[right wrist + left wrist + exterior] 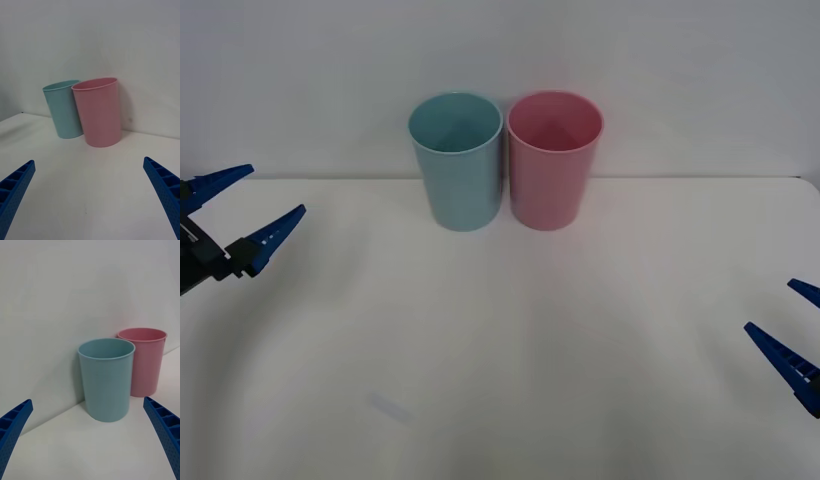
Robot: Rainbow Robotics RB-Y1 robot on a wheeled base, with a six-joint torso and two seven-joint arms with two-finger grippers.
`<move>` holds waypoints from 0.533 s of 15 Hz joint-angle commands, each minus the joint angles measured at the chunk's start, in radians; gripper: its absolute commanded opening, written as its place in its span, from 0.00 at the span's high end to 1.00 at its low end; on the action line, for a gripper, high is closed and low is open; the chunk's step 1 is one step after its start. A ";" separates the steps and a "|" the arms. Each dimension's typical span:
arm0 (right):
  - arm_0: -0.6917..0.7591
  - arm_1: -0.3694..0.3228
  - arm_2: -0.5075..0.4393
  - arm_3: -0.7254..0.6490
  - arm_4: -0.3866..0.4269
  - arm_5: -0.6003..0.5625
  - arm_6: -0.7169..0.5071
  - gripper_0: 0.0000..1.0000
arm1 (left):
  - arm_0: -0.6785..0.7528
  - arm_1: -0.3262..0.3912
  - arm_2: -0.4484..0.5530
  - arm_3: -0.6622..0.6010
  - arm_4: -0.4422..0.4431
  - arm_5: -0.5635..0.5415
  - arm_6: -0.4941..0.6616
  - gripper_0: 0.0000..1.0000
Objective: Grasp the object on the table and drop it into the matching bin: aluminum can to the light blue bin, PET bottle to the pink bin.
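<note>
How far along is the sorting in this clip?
No can lies on the table, and neither claw holds anything: the left claw and right claw hang open at the table's sides. Light blue bin and pink bin stand upright; whether anything is inside I can't tell.

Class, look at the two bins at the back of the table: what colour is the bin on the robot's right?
Pink. The pink bin shows best in the right wrist view, beside the light blue bin.

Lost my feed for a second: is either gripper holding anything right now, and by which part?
Nothing is held. The left gripper and right gripper both hang open over the table, apart from the light blue bin and pink bin.
</note>
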 commanded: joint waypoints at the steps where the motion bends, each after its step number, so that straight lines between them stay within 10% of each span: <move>1: 0.000 0.000 0.000 0.000 0.000 0.000 0.000 0.00 | 0.110 0.008 0.024 -0.060 0.038 -0.014 -0.006 0.00; 8: 0.000 0.000 0.000 0.000 0.000 0.000 0.000 0.00 | 0.274 0.011 0.056 -0.086 0.109 -0.062 -0.089 0.00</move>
